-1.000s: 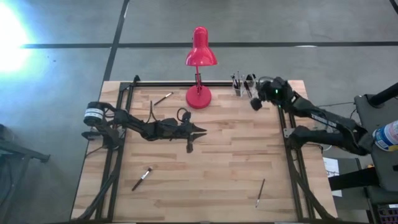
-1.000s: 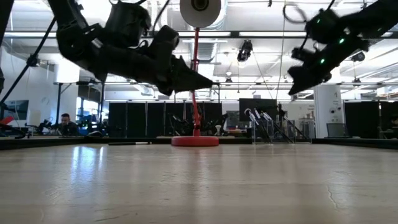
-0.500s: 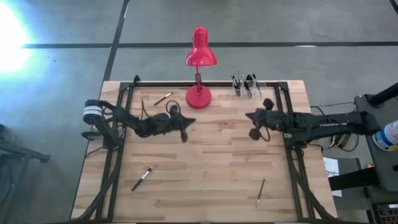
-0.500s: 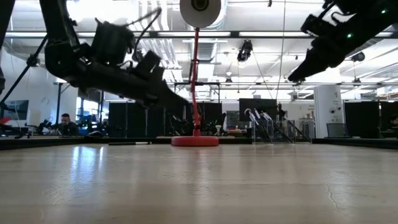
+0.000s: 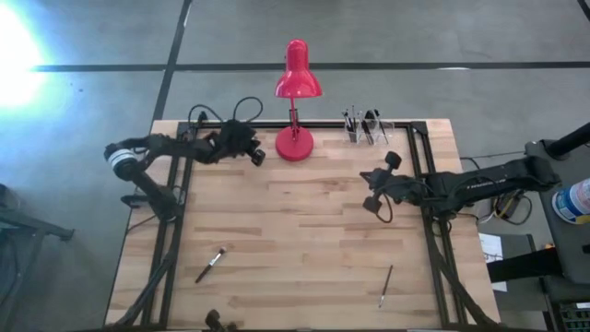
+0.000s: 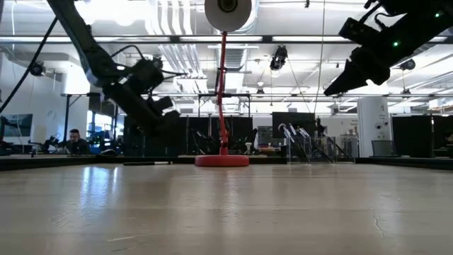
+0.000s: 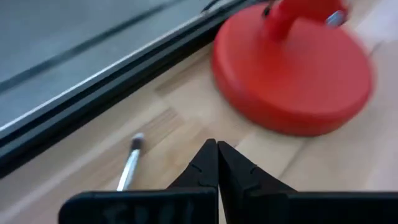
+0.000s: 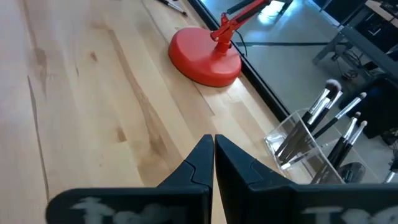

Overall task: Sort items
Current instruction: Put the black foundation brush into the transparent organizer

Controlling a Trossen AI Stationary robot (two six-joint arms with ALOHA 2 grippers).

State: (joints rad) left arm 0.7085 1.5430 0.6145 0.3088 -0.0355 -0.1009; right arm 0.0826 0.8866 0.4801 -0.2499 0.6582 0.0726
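Big open workshop with ceiling lights behind, and a light wooden table (image 5: 304, 249) with a black frame around it taking up the middle of the overhead shot. A red desk lamp (image 5: 296, 92) stands at the upper middle of the table.

The brushes are scattered. One brush (image 5: 210, 265) lies in the lower left of the table, long axis diagonal, bristle end pointing up and to the right. Another brush (image 5: 385, 285) sits in the lower right, nearly vertical in the frame with a slight lean to the right at the top; can't tell which end is the tip. A third brush (image 7: 128, 169) shows in the left wrist view, just beside the lamp's base, lying along the table's edge rail with its bristle tip aimed away from the camera. The rest stand upright, bristles up, in a clear holder (image 5: 366, 131) at the upper right, just right of the lamp.

Left gripper (image 5: 255, 155) hangs over the upper left of the table, close to the lamp base, fingers pressed together with nothing between them. Right gripper (image 5: 371, 201) hovers at the right centre, below the holder, also pinched closed and empty.
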